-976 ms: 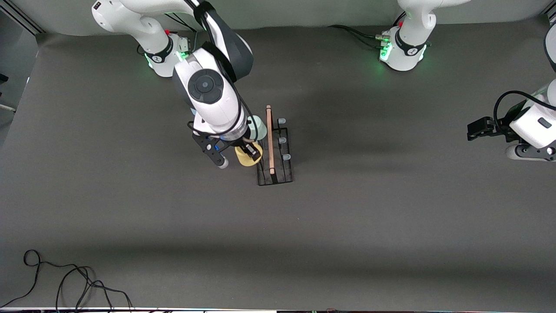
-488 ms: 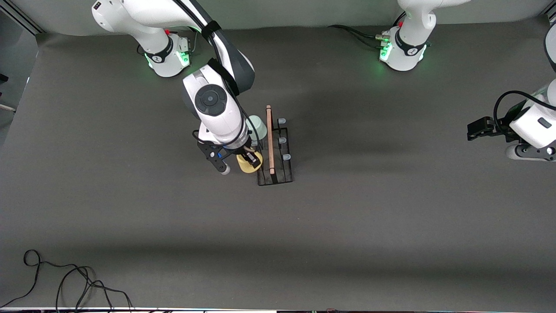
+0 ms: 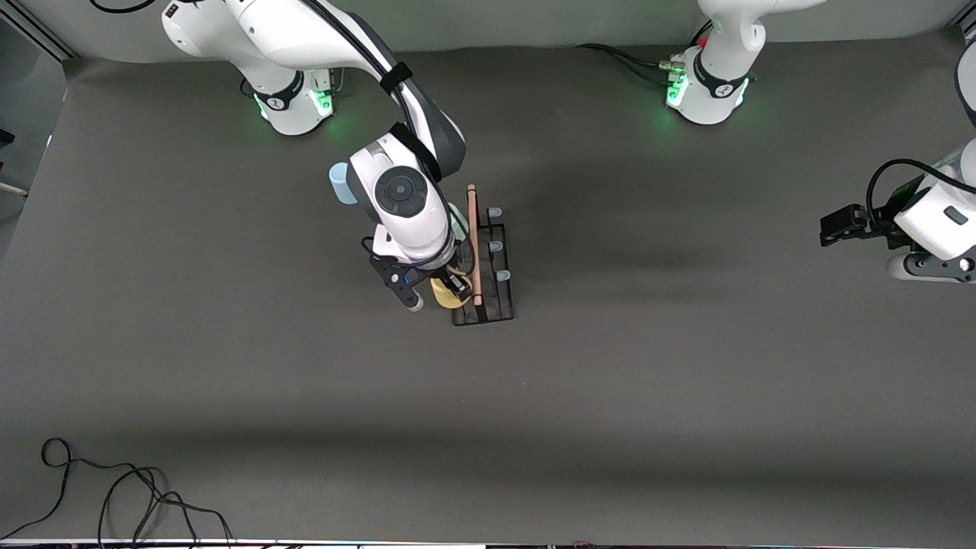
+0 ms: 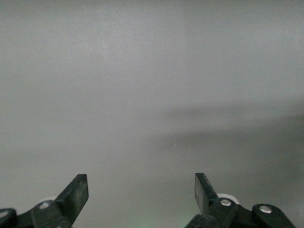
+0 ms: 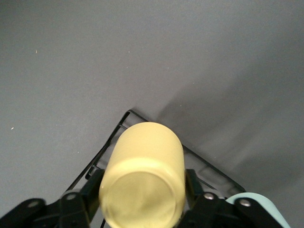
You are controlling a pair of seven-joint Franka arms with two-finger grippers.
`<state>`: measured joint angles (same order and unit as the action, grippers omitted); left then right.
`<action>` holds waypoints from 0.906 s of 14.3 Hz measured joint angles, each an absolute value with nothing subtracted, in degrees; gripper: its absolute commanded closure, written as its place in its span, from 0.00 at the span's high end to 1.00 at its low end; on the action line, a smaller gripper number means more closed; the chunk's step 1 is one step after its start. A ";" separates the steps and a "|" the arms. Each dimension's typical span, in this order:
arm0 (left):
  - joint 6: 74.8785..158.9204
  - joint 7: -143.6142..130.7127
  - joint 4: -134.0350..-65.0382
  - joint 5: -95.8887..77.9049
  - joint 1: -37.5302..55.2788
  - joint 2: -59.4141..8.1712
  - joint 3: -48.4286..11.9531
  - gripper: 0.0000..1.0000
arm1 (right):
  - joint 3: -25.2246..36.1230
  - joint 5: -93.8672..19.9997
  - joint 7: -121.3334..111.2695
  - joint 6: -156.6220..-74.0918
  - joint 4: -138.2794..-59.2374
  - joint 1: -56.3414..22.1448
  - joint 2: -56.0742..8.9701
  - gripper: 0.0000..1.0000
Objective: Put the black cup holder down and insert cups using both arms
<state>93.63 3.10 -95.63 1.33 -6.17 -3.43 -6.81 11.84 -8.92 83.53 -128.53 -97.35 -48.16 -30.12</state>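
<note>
While no writing reads, yellow cup (image 5: 142, 178) on black cup holder (image 3: 488, 305).

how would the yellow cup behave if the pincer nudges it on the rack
The yellow cup looks thin, smooth plastic: probably light and slippery. Sitting inverted on the black wire cup holder, it would likely wobble or tip. Its round tapered body would probably roll if knocked off.

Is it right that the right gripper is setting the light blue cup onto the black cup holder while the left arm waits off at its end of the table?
Not quite: the cup at the right gripper is the yellow cup, as the right wrist view shows. It is over the black cup holder. The light blue cup sits on the table. The left gripper does wait, open.
</note>
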 measured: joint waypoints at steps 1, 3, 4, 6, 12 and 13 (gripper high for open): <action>93.63 3.10 -95.63 1.33 -6.17 -3.43 -6.81 1.00 | 12.18 -8.92 83.53 -128.46 -96.97 -48.11 -30.06 1.00; 93.62 3.11 -95.63 1.33 -6.17 -3.43 -6.81 1.00 | 13.01 -8.89 83.51 -125.15 -94.27 -47.90 -29.69 1.00; 93.62 3.11 -95.62 1.33 -6.17 -3.43 -6.82 1.00 | 13.61 -8.88 83.49 -120.87 -91.41 -47.81 -29.25 1.00; 93.59 3.12 -95.62 1.33 -6.17 -3.43 -6.82 1.00 | 14.45 -8.88 83.31 -109.21 -83.52 -47.20 -28.02 1.00; 93.53 3.13 -95.57 1.33 -6.17 -3.44 -6.81 1.00 | 17.39 -8.55 67.30 -87.25 -72.17 -44.95 -20.39 1.00; 93.51 3.13 -95.56 1.33 -6.17 -3.44 -6.81 1.00 | 18.99 -8.43 62.26 -86.36 -72.86 -44.89 -18.58 1.00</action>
<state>93.51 3.13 -95.56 1.33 -6.17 -3.44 -6.81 18.99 -8.43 62.26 -86.36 -72.86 -44.89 -18.58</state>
